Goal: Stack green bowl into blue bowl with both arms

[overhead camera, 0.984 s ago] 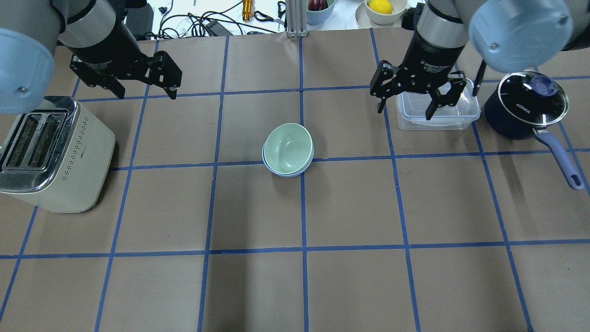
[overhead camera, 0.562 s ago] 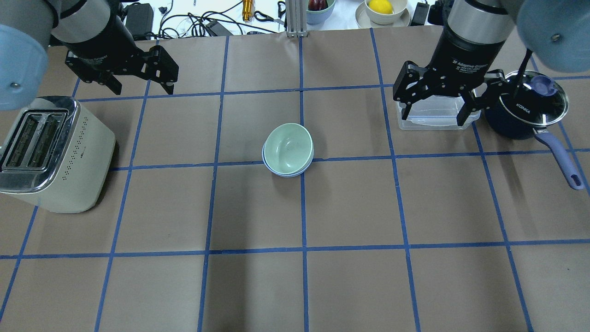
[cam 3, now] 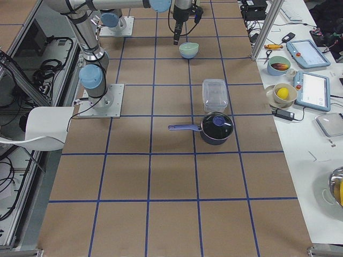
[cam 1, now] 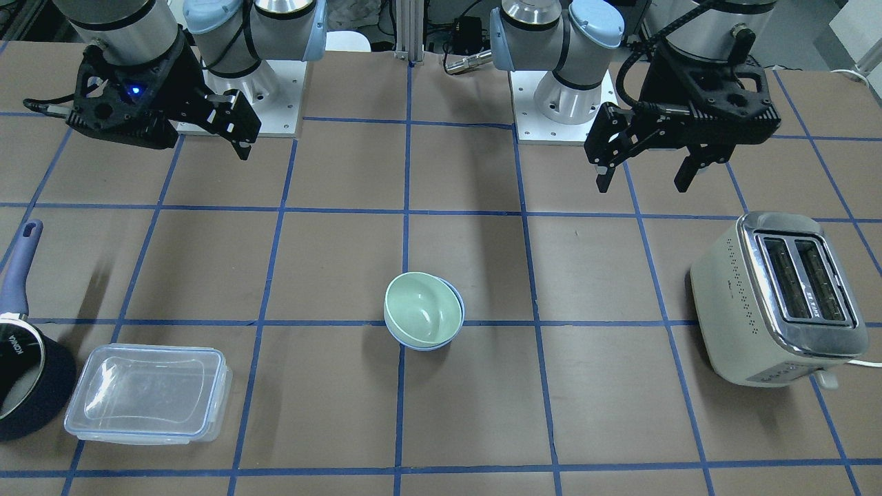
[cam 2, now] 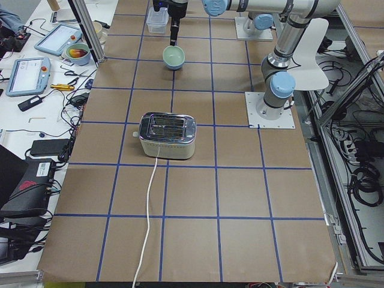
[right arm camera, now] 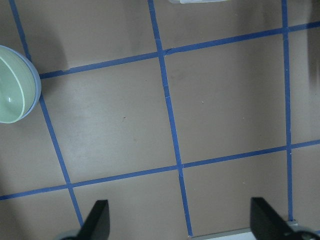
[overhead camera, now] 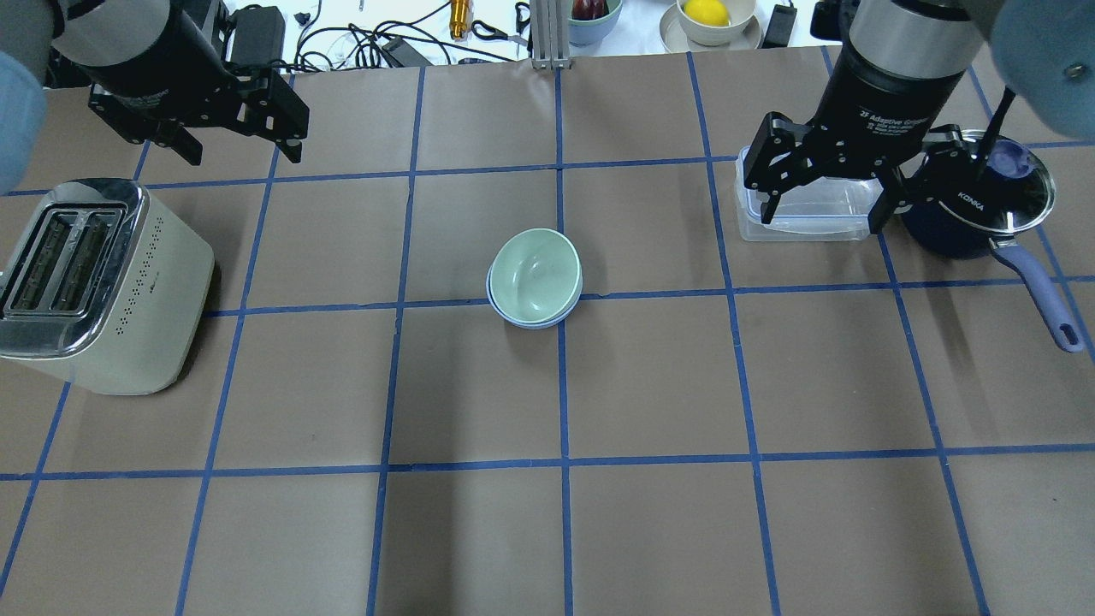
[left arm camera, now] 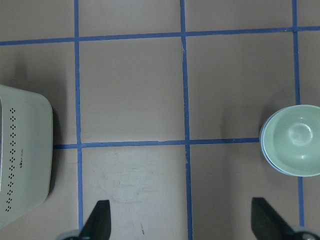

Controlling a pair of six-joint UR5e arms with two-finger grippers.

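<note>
The green bowl [overhead camera: 535, 272] sits nested inside the blue bowl [overhead camera: 523, 322] at the table's middle; only the blue rim shows under it. The stack also shows in the front view [cam 1: 420, 306], the left wrist view [left arm camera: 295, 140] and at the left edge of the right wrist view [right arm camera: 12, 85]. My left gripper [overhead camera: 246, 157] is open and empty, high up at the far left, well away from the bowls. My right gripper [overhead camera: 821, 221] is open and empty, high above bare table on the right.
A cream toaster [overhead camera: 94, 282] stands at the left edge. A clear lidded container [overhead camera: 804, 205] and a dark navy saucepan [overhead camera: 984, 197] with a long handle stand at the far right. Cables and other bowls lie beyond the table's far edge.
The right gripper has moved up and right. The left gripper has moved up and left toward the far corner. The nested bowls have not moved.
</note>
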